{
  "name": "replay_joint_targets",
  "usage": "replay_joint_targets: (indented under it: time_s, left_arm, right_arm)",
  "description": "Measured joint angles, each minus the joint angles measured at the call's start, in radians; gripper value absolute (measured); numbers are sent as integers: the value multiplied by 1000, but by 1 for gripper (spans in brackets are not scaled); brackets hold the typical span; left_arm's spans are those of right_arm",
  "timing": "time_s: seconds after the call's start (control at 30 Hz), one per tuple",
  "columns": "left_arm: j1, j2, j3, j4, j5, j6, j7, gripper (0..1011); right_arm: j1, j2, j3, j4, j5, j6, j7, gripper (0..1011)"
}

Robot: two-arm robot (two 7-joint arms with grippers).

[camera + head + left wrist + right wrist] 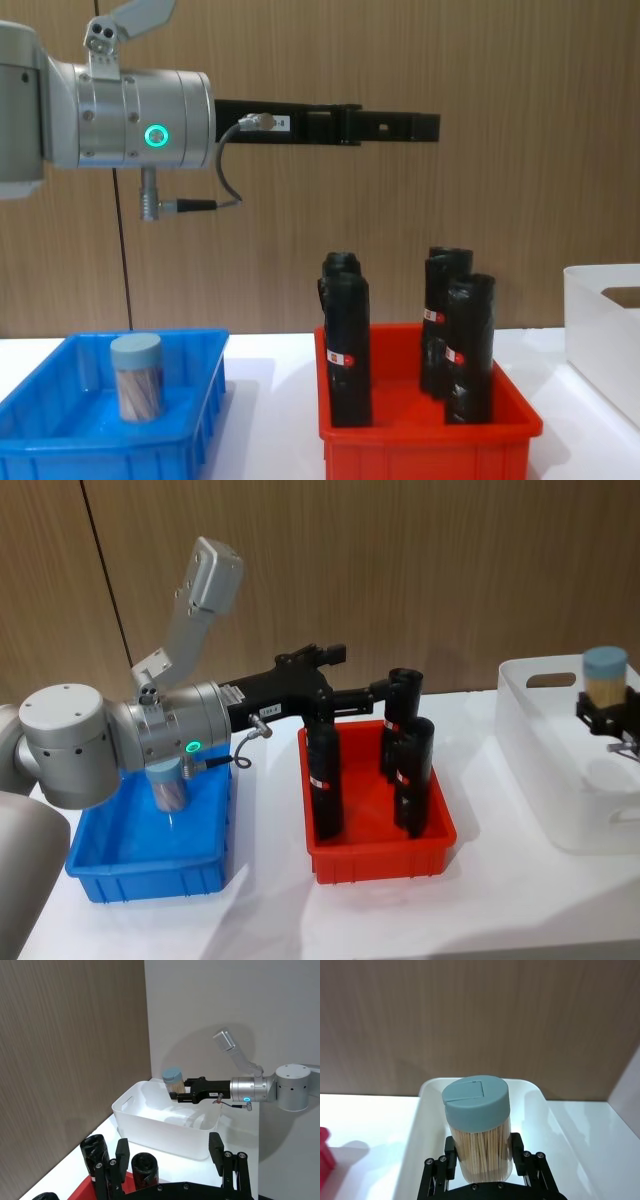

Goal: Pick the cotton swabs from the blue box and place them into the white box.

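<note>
I read the right hand (484, 1156) as clenched on a jar of cotton swabs (477, 1130): its two black fingers (451, 1154) press against opposite sides of the clear body just below the grey-blue lid. The jar is upright and held over the open white box (540, 755), which sits at the right end of the worktop (270, 900). I can see the bare floor of the white box below the jar, so the jar is raised and not set down. A second jar (137, 378) stands upright inside the blue box (150, 865) at the left end of the worktop, partly under the left arm's wrist in the head view. The left hand (169, 1150) is released, with its fingers spread apart and nothing between them. It is stretched out level, high above the red bin (380, 855). The red bin sits between the two boxes and holds several black rolls (325, 780) with red labels, all standing on end. The left hand is well clear of the tops of the rolls.
</note>
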Motion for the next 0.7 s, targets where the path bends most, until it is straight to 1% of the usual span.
replay_joint_targets:
  time_s: [0.07,0.43,0.53,0.6,0.7]
  left_arm:
    - [0,0,0,0,0,0,0,1000]
    - [0,0,0,0,0,0,0,1000]
    - [0,0,0,0,0,0,0,1000]
    - [0,0,0,0,0,0,0,1000]
    - [0,0,0,0,0,0,0,1000]
  right_arm:
    - [13,3,8,34,2,0,-8,647]
    - [40,9,28,107,10,-8,-13,652]
    - [44,10,32,118,13,-10,-12,717]
    - [44,11,34,122,14,-12,-11,793]
    - [46,12,37,128,16,-13,-8,881]
